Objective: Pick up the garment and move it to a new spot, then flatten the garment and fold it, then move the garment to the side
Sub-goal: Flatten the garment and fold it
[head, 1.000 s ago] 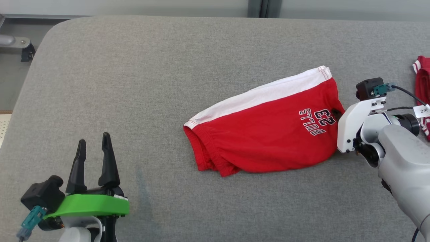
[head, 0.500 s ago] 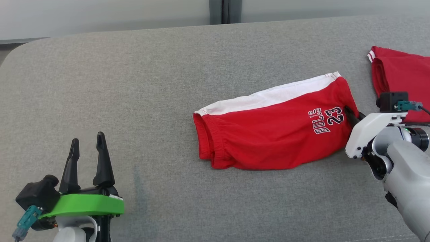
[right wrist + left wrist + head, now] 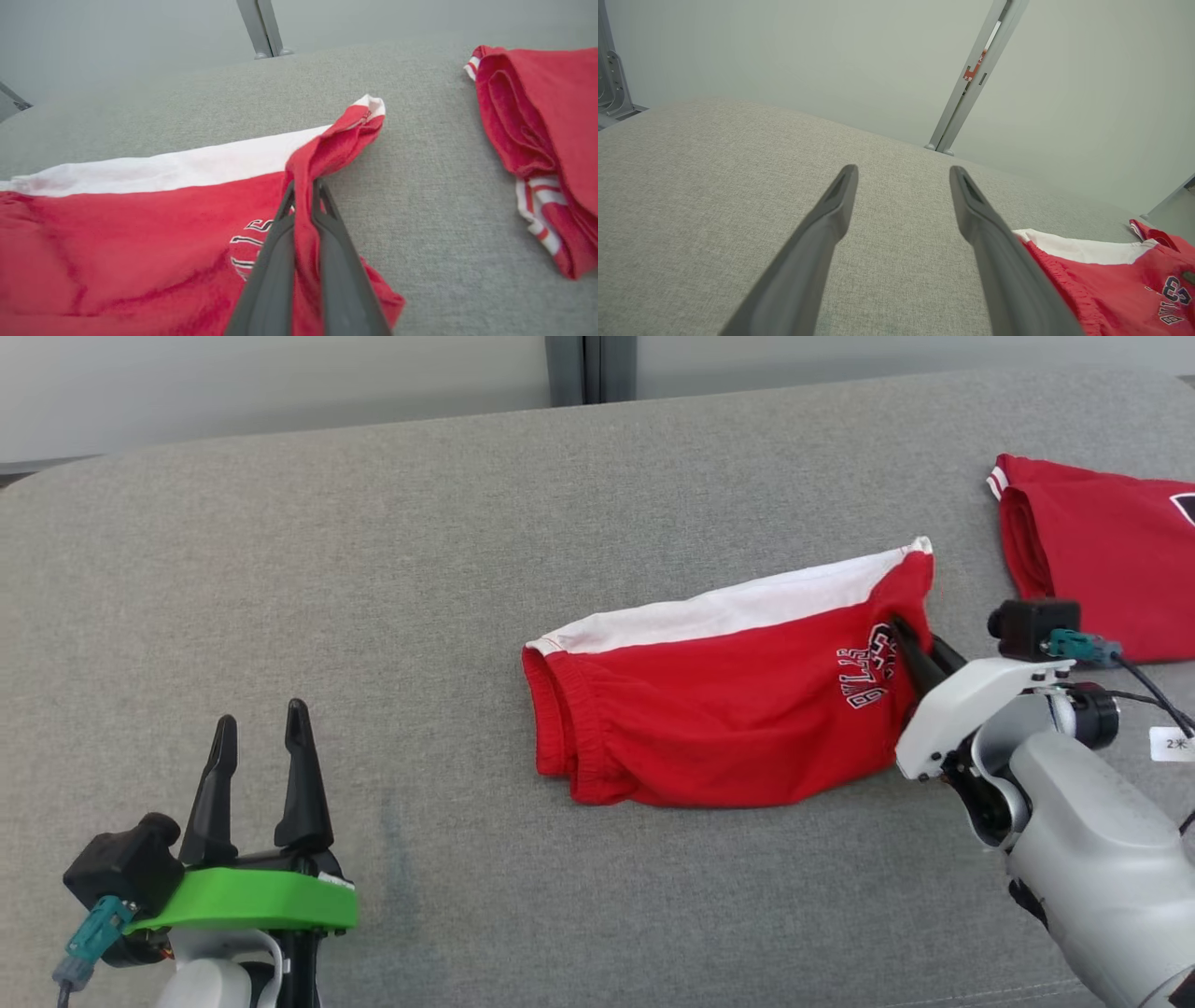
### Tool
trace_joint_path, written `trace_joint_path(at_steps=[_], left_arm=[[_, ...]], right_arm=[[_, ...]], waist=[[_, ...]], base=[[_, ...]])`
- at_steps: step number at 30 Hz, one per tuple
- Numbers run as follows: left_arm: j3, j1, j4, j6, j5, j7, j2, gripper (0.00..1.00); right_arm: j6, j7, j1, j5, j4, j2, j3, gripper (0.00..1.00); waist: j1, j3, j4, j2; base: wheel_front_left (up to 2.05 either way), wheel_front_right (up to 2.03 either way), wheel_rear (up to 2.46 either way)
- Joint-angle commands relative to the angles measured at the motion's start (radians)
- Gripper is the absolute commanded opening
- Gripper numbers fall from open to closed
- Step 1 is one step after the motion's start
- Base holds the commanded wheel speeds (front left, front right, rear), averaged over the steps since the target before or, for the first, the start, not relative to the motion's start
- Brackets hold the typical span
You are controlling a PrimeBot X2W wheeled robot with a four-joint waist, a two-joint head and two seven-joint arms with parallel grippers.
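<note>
The garment (image 3: 728, 700) is a pair of red shorts with a white band and dark lettering, lying folded on the grey cushioned surface (image 3: 373, 579). My right gripper (image 3: 901, 633) is shut on the garment's right edge, and the right wrist view shows red cloth (image 3: 306, 186) pinched between its two fingers and lifted into a ridge. My left gripper (image 3: 260, 733) stands open at the lower left, well away from the garment (image 3: 1111, 284), with nothing between its fingers (image 3: 831, 219).
A second red garment (image 3: 1102, 569) with striped trim lies at the far right, close to my right arm; the right wrist view also has it (image 3: 537, 130). A pale wall with a grey post (image 3: 579, 369) runs behind the surface.
The head camera has turned to the right, bringing more of the second red garment into view. My right gripper has pulled the garment's right edge up and leftward, bunching the lettering. The left gripper stays open.
</note>
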Motion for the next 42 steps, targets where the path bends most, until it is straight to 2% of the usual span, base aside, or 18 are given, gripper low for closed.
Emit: trace_joint_path(at_steps=[1, 7, 12, 17, 25, 26, 27, 28, 29, 36, 42], left_arm=[[-0.002, -0.004, 0.003, -0.003, 0.007, 0.0, -0.002, 1.0], [-0.019, 0.017, 0.01, -0.007, 0.004, -0.001, -0.011, 1.0], [-0.031, 0.018, 0.009, -0.008, 0.003, 0.001, -0.018, 1.0], [-0.037, 0.011, 0.012, -0.011, 0.0, 0.0, -0.022, 1.0], [-0.037, 0.007, 0.02, -0.01, 0.0, -0.002, -0.029, 1.0], [-0.035, 0.008, 0.021, -0.01, 0.0, -0.002, -0.03, 1.0], [-0.035, 0.009, 0.021, -0.01, 0.0, -0.002, -0.031, 1.0], [-0.034, 0.01, 0.022, -0.01, 0.0, -0.003, -0.032, 1.0], [-0.034, 0.01, 0.023, -0.011, 0.0, -0.003, -0.033, 1.0], [-0.051, 0.01, 0.032, -0.021, 0.008, -0.003, -0.041, 1.0], [-0.072, 0.014, 0.037, -0.026, 0.015, -0.003, -0.053, 1.0]], right_arm=[[-0.001, -0.005, 0.004, -0.01, -0.026, 0.007, 0.007, 0.0], [-0.001, 0.028, 0.046, -0.04, -0.177, 0.056, 0.041, 0.0], [-0.001, 0.087, 0.09, -0.061, -0.267, 0.135, 0.076, 0.0], [-0.001, 0.137, 0.114, -0.072, -0.266, 0.193, 0.115, 0.0], [-0.001, 0.137, 0.108, -0.079, -0.21, 0.226, 0.142, 0.0], [-0.001, 0.133, 0.104, -0.082, -0.205, 0.229, 0.146, 0.13], [-0.001, 0.131, 0.102, -0.083, -0.203, 0.231, 0.15, 0.36], [-0.001, 0.126, 0.1, -0.085, -0.202, 0.233, 0.156, 0.71], [-0.001, 0.122, 0.099, -0.086, -0.203, 0.234, 0.161, 1.0], [-0.001, 0.074, 0.121, -0.092, -0.258, 0.215, 0.175, 1.0], [-0.001, 0.035, 0.15, -0.12, -0.332, 0.174, 0.119, 1.0]], waist=[[0.0, -0.018, 0.018, -0.0001], [0.0, -0.051, 0.061, -0.0001], [0.0, -0.062, 0.098, -0.0001], [0.0, -0.057, 0.129, -0.0001], [0.0, -0.052, 0.144, -0.0001], [0.0, -0.053, 0.143, -0.0001], [0.0, -0.053, 0.141, -0.0001], [0.0, -0.053, 0.138, -0.0001], [0.0, -0.054, 0.136, -0.0001], [0.0, -0.061, 0.111, -0.0001], [0.0, -0.071, 0.095, -0.0001]], base=[[0.0, 0.0, 0.0], [0.0, 0.0, 0.0], [0.0, 0.0, 0.0], [0.0, 0.0, 0.0], [0.0, 0.0, 0.0], [0.0, 0.0, 0.0], [0.0, 0.0, 0.0], [0.0, 0.0, 0.0], [0.0, 0.0, 0.0], [0.0, 0.0, 0.0], [0.0, 0.0, 0.0]])
